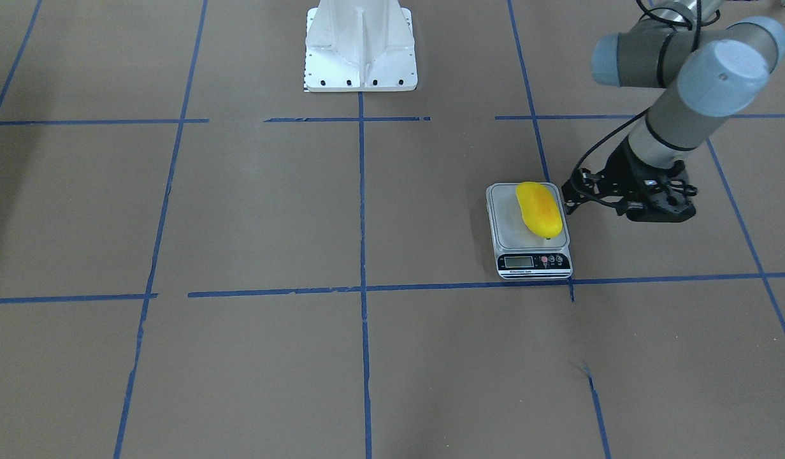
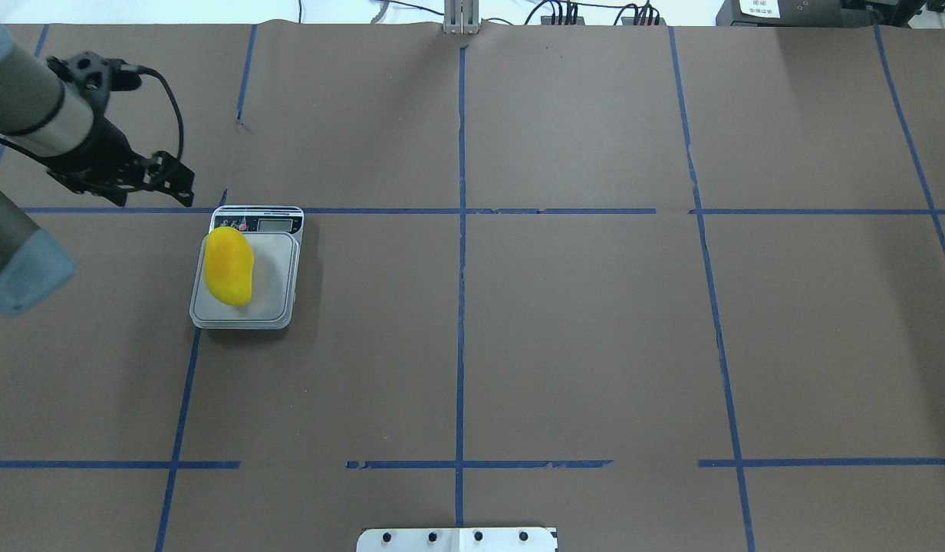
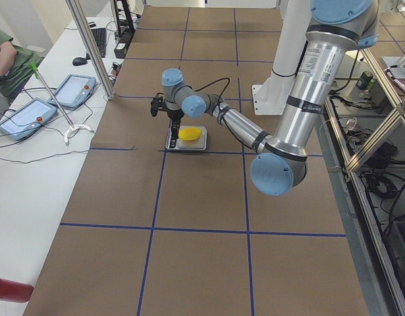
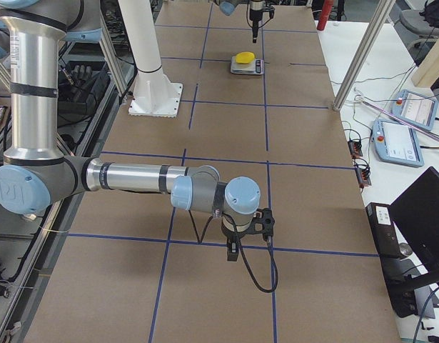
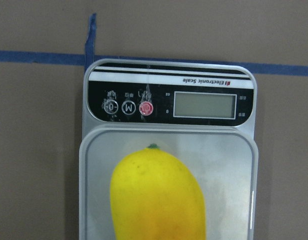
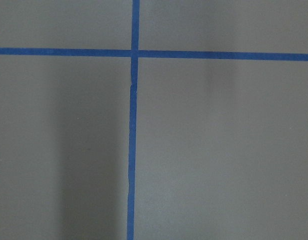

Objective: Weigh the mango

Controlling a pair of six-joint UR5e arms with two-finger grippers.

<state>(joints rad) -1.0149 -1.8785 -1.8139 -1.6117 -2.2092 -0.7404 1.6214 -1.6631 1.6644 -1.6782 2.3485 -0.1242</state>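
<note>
The mango [image 1: 539, 209] is lying on the scale [image 1: 512, 237], right of centre in the front-facing view. It is sitting lengthwise along the platform's right side, its stem tip pointing toward the display [image 5: 204, 105]. So the placing step is looking done, and the reading step is looking like the one in hand. The display is appearing blank or too faint to read in the wrist view.

The left gripper [image 1: 567, 197] is hovering just beside the scale's far right corner, apart from the fruit. Its fingers are appearing spread and are holding nothing. The right gripper [image 4: 238, 246] is hanging over bare table in the lower middle of the right-side view; whether it is open cannot be told.

The next move is probably calling for the left arm keeping clear so nothing is pressing on the platform.

The mango is showing glossy yellow skin, orange-blushed and smoothly oval. The scale is presenting a flat, matte, rounded-corner plate with a black button strip.
</note>
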